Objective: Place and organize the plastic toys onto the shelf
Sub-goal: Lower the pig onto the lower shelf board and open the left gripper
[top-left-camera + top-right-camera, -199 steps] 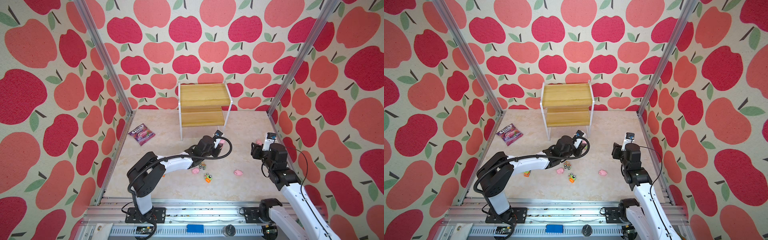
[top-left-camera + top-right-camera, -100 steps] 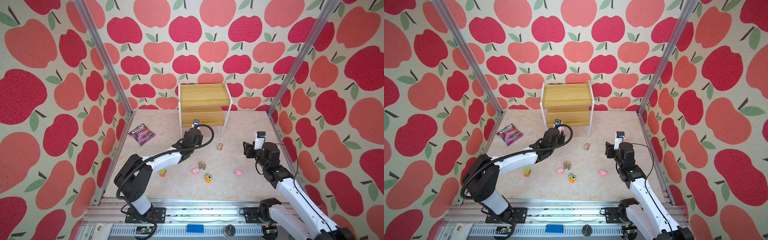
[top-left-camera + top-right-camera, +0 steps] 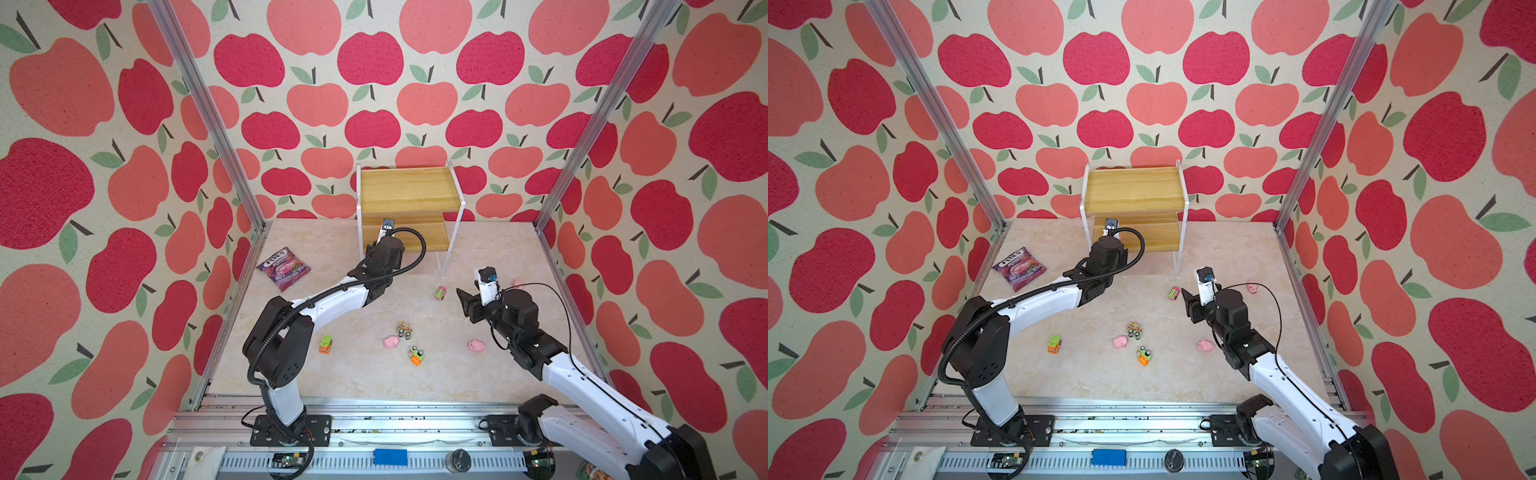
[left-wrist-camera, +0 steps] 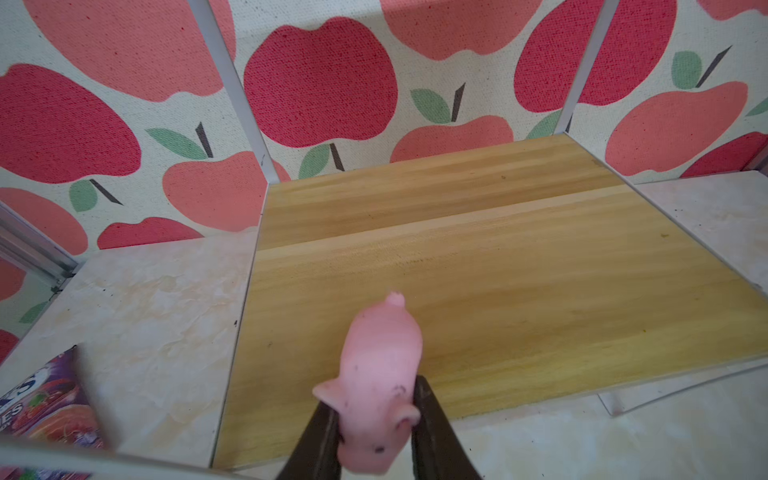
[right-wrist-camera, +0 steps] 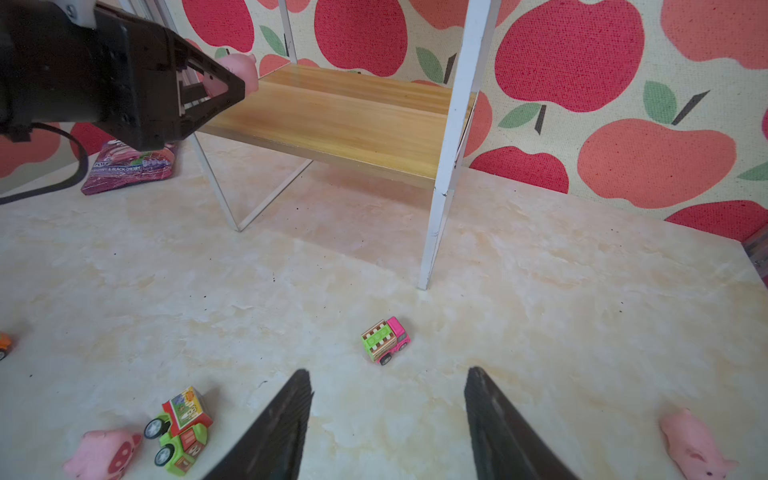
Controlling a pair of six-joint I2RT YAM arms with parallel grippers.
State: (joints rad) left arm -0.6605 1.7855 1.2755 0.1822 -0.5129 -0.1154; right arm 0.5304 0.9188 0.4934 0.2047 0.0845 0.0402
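The fingers [image 4: 430,415] of your left gripper [image 4: 374,401] pinch a pink pig [image 4: 380,357] by its head just above the front edge of the shelf [image 4: 519,291], lower board, so releasing here could tip it off, while your right gripper [image 5: 388,388], spread and empty, hovers before the shelf near the pink truck [image 5: 384,340].

1. Four small pink plastic pig figures: a pig [image 3: 390,342], a pig [image 3: 476,345], a pig [image 3: 518,284], and a pig [image 4: 378,386] in the left wrist view.
2. Four tiny plastic toy vehicles with black wheels: an orange-and-green truck [image 3: 326,344], a yellow-topped car [image 3: 404,330], a green-and-orange car [image 3: 416,355], a pink-and-green truck [image 3: 441,292].
3. One two-tier rack [image 3: 409,195] of yellowish wooden boards in a thin white metal frame; two boards.
4. One purple foil candy bag [image 3: 283,268].
5. Two black-and-white robot arms: left arm [image 3: 332,301], right arm [image 3: 582,382].
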